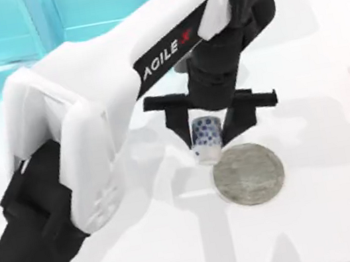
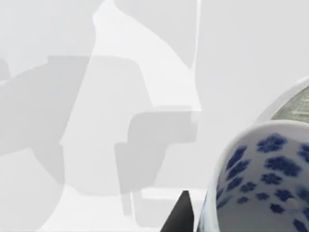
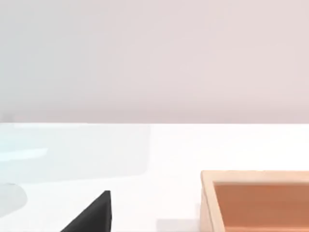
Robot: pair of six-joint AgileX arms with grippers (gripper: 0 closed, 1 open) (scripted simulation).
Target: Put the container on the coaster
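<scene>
Top view has the left end effector (image 1: 206, 132) clamping the container (image 1: 206, 140) at the coaster's (image 1: 249, 173) ten o'clock edge, while right wrist view adds a wooden box (image 3: 256, 200).

Blue-dotted container (image 1: 206, 138) beside grey coaster (image 1: 249, 173)

I read all three views as bright and evenly lit. In the top view the white table (image 1: 322, 46) carries several soft, overlapping grey shadows of my left arm (image 1: 109, 101), spreading toward its near edge and right. The left wrist view shows the same layered shadows, pale with fairly clean edges. The container (image 2: 260, 183) there sits very close and slightly soft. No glare is visible.
</scene>
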